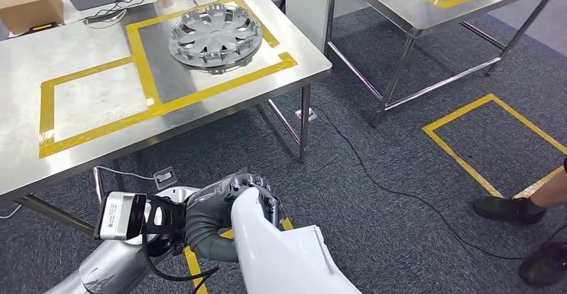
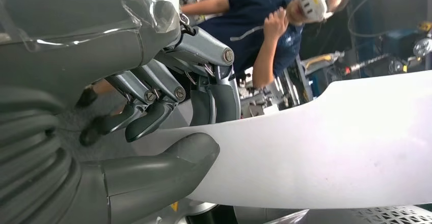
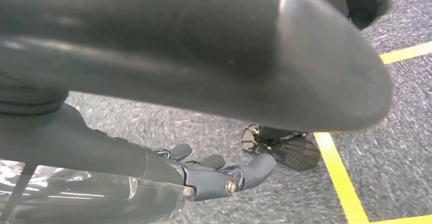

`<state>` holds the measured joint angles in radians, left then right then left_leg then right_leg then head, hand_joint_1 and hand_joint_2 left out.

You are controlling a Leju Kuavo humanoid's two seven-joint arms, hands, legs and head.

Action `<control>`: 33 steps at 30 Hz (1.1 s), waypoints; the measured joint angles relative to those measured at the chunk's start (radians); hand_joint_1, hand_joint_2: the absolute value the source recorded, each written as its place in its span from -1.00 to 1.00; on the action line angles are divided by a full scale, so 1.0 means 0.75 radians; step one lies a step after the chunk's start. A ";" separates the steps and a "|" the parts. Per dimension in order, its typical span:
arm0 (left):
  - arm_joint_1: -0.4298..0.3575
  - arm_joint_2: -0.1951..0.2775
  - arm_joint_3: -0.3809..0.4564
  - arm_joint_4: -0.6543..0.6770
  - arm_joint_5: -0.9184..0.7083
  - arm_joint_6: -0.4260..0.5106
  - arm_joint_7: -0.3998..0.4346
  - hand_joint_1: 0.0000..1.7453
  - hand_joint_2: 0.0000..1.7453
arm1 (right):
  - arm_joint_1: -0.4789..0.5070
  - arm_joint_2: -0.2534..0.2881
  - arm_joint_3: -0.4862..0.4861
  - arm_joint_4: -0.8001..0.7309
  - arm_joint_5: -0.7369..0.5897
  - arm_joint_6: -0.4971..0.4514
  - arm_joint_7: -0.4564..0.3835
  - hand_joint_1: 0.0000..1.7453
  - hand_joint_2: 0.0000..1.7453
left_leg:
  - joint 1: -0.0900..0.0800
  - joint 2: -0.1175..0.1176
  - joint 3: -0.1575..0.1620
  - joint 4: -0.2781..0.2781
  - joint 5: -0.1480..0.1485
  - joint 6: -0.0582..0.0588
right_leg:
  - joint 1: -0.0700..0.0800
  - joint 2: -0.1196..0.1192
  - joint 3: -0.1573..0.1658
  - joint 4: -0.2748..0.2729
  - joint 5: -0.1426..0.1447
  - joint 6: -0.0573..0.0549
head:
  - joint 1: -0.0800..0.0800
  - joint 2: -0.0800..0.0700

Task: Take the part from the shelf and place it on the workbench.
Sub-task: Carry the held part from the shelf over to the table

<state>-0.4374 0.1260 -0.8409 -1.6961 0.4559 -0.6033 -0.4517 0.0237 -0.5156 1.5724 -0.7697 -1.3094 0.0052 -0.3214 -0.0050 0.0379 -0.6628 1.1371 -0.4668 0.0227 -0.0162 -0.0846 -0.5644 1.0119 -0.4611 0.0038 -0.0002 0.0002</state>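
Left hand [image 2: 168,96]: low at the end of a loose white panel, fingers [image 2: 147,119] apart and loosely curled, holding the panel between thumb and fingers. Right hand [image 3: 214,175]: hanging over grey carpet [image 3: 397,147] near a yellow tape line [image 3: 339,180], fingers slightly bent and apart, nothing in its grasp. Part, a silver wheel cover [image 1: 215,35]: well ahead of and above both hands, apart from them, lying flat on the steel counter [image 1: 87,147] inside a yellow-taped rectangle [image 1: 214,87]. Farther off: cardboard box [image 1: 28,1] at the counter's far corner.
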 joint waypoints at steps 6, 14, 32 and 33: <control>-0.002 0.007 0.007 -0.028 0.016 0.011 0.017 0.96 1.00 | -0.008 0.025 -0.001 0.043 0.013 0.031 -0.011 -1.00 -1.00 | -0.022 0.012 0.094 -0.189 0.051 0.040 | 0.011 -0.060 0.017 -0.003 -0.021 0.027 | 0.002 0.000; 0.018 -0.001 0.011 -0.039 0.044 0.052 0.073 0.96 1.00 | 0.002 0.041 0.001 0.091 0.008 0.053 -0.015 -1.00 -1.00 | 0.008 -0.150 0.121 -0.218 0.073 0.042 | -0.018 0.114 -0.164 0.290 -0.091 0.072 | 0.010 0.000; 0.029 0.012 0.034 -0.061 0.000 0.025 0.052 0.96 1.00 | -0.006 0.076 -0.006 0.152 -0.060 0.078 0.017 -1.00 -1.00 | 0.004 -0.026 0.052 -0.109 0.037 0.014 | 0.003 0.019 0.004 -0.005 -0.002 0.006 | 0.011 0.000; 0.028 0.012 0.035 -0.063 -0.001 0.024 0.052 0.96 1.00 | -0.007 0.079 -0.007 0.155 -0.071 0.080 0.028 -1.00 -1.00 | -0.003 -0.018 0.072 -0.149 0.042 0.023 | 0.003 0.012 0.006 -0.007 -0.003 0.010 | 0.011 0.000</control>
<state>-0.4163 0.1347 -0.8147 -1.7433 0.4551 -0.5850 -0.4129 0.0184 -0.4565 1.5670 -0.6538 -1.3628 0.0652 -0.3006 -0.0075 0.0245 -0.6088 1.0255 -0.4351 0.0402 -0.0141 -0.0756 -0.5600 1.0063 -0.4634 0.0115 0.0081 0.0001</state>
